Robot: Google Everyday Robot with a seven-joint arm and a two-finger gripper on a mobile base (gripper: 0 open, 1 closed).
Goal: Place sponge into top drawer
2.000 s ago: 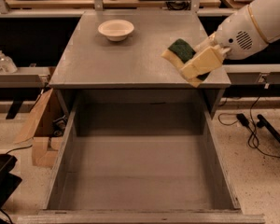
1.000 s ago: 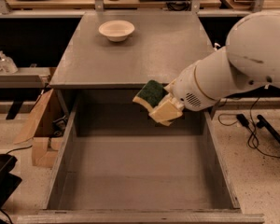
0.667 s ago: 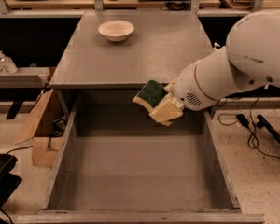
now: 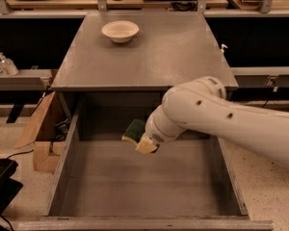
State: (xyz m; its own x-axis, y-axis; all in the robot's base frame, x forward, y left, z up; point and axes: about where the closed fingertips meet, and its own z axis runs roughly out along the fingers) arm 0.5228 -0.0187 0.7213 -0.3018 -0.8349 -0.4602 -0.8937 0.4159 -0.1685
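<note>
Grey cabinet top [image 4: 173, 57], bowl [image 4: 120, 31] (seemingly ceramic), gripper [image 4: 141, 140] holding sponge [image 4: 133, 128] over drawer [image 4: 135, 186]

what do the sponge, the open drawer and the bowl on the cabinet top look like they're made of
The sponge, held by the gripper over the top drawer, looks like soft foam: pale yellow body, dark green rough scouring layer. The top drawer seems painted metal or laminate: flat matte grey, no grain. The bowl is likely ceramic or plastic: smooth, off-white.

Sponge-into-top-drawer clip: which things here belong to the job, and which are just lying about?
Job: sponge, held by gripper over the open top drawer.
Lying about: bowl on cabinet top; bottles and cardboard box at left.
</note>
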